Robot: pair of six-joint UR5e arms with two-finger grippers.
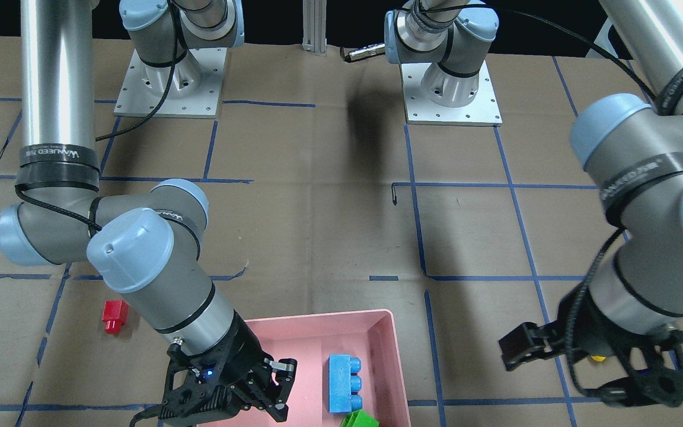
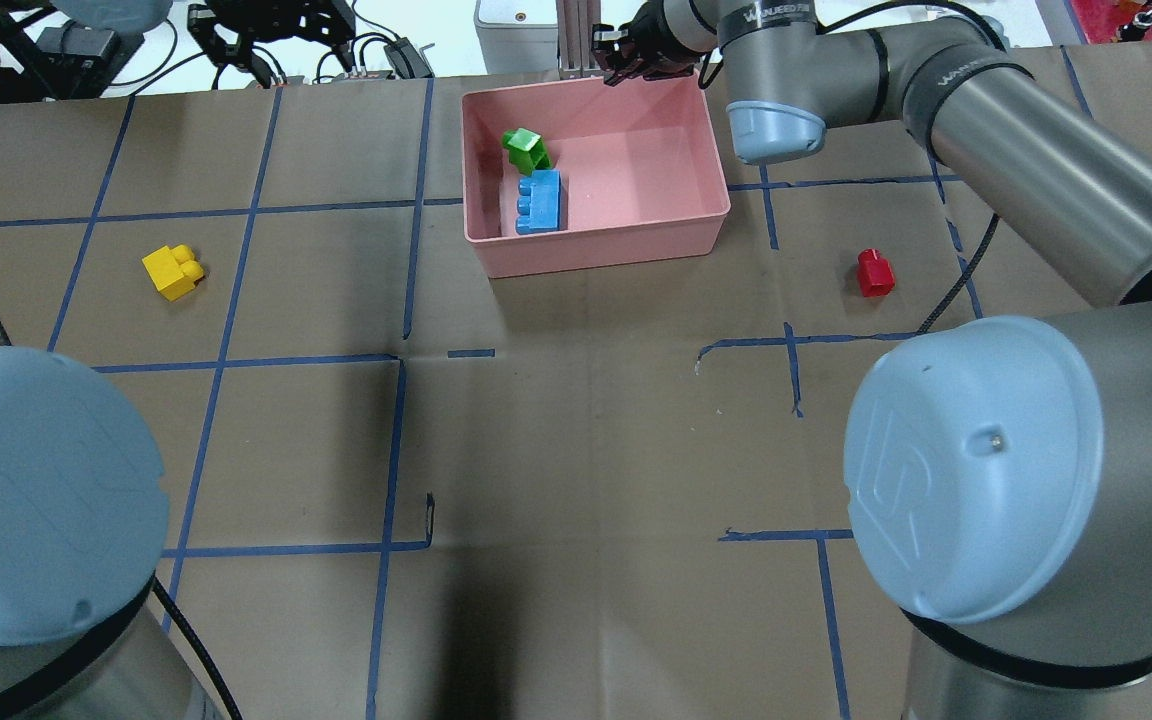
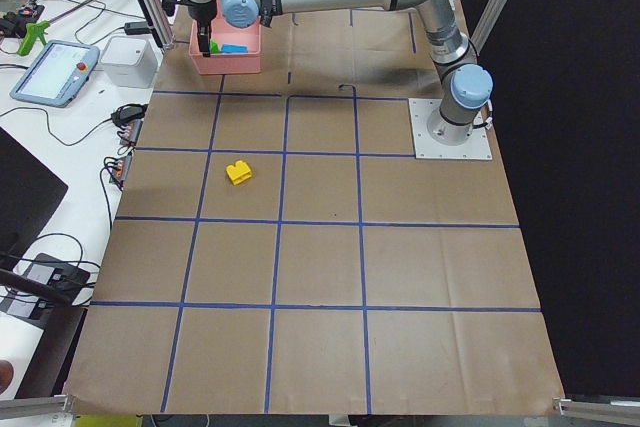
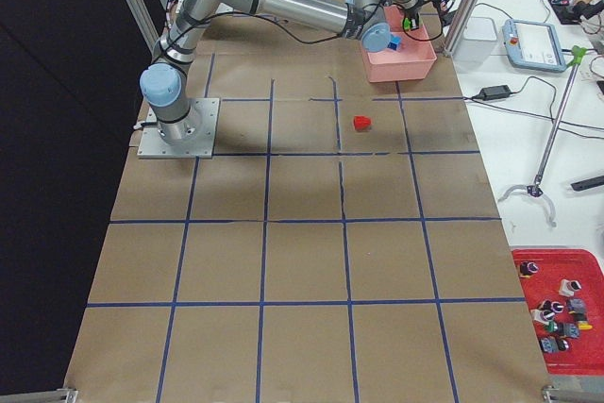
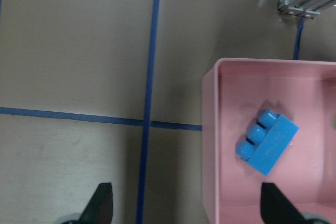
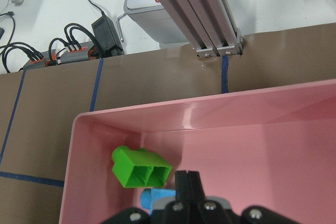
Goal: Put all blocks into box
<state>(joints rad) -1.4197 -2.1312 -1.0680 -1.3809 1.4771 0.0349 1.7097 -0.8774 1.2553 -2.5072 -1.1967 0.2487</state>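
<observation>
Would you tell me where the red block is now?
In the overhead view, the red block sits outside the pink box, to its right, on the robot's right side.

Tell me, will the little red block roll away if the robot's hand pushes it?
Probably not. The red block has flat sides and lies on the flat table, so it should slide rather than roll. It looks like small hard plastic, so likely light and stiff. Being so small, it might spin if pushed off-centre.
</observation>
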